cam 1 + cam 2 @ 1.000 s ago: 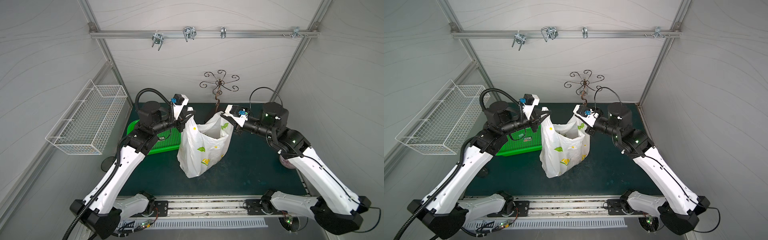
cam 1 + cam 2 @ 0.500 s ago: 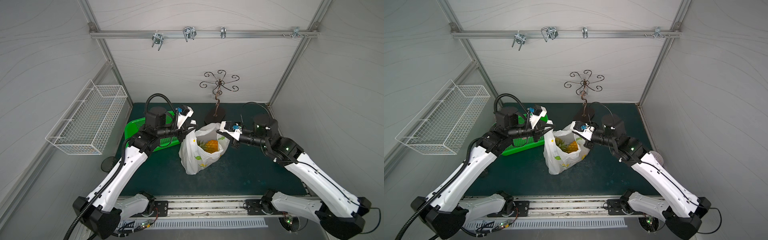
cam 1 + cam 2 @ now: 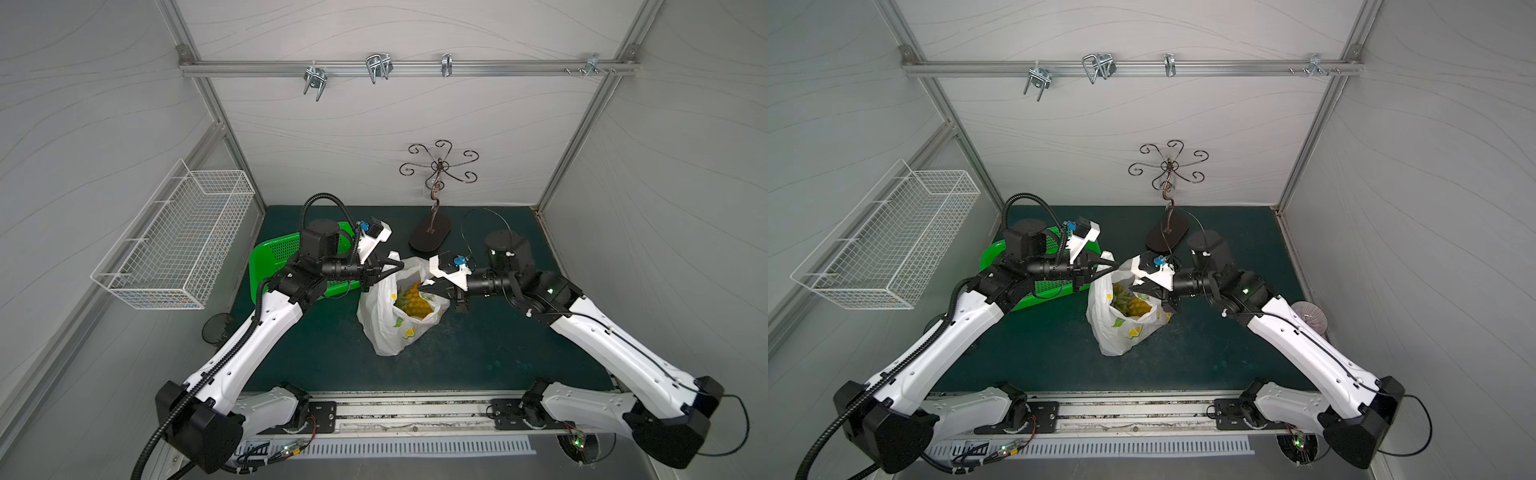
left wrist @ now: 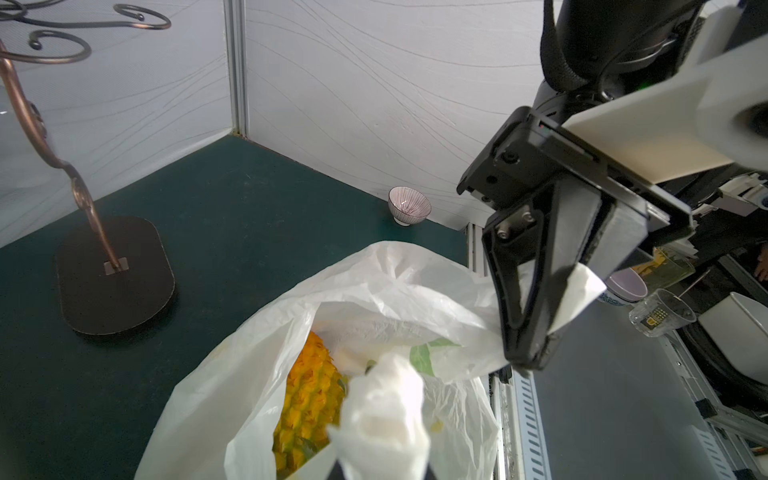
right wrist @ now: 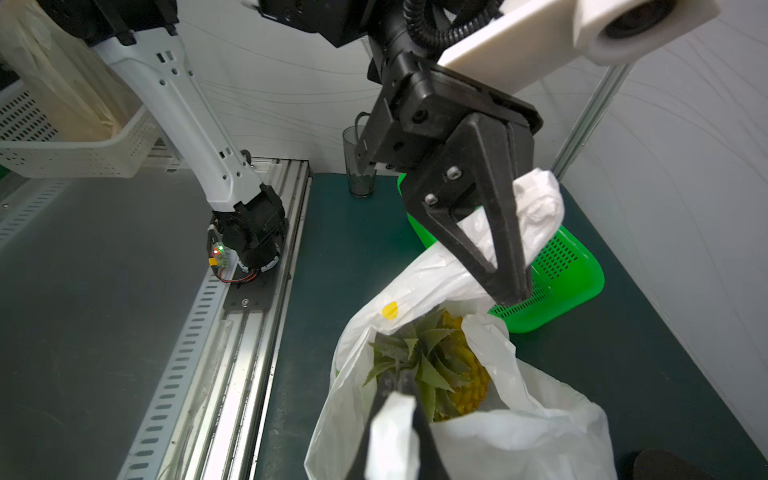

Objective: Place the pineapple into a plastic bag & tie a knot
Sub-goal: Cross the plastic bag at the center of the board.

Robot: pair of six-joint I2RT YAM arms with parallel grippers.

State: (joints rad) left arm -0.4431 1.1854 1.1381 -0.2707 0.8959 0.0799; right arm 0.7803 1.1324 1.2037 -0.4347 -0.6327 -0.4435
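The white plastic bag [image 3: 386, 328] [image 3: 1121, 332] rests on the green mat with its mouth held open. The yellow pineapple [image 3: 413, 301] [image 5: 457, 374] lies inside it, with its leafy crown toward my left arm. My left gripper [image 3: 397, 266] [image 5: 511, 291] is shut on one handle [image 4: 382, 415] at the bag's far-left rim. My right gripper [image 3: 424, 284] [image 4: 528, 357] is shut on the other handle [image 5: 390, 436] at the right rim. The two handles are held apart, and no knot is in view.
A green perforated basket [image 3: 282, 257] lies under my left arm. A scrolled metal stand [image 3: 430, 235] stands behind the bag. A white wire basket [image 3: 178, 241] hangs on the left wall. A striped bowl [image 4: 409, 205] sits by the right wall, and a dark glass [image 5: 359, 166] at the front left.
Both grippers have come down and forward with the handles. The bag, hanging stretched a second ago, now sits slumped on the mat, and the pineapple shows in its mouth.
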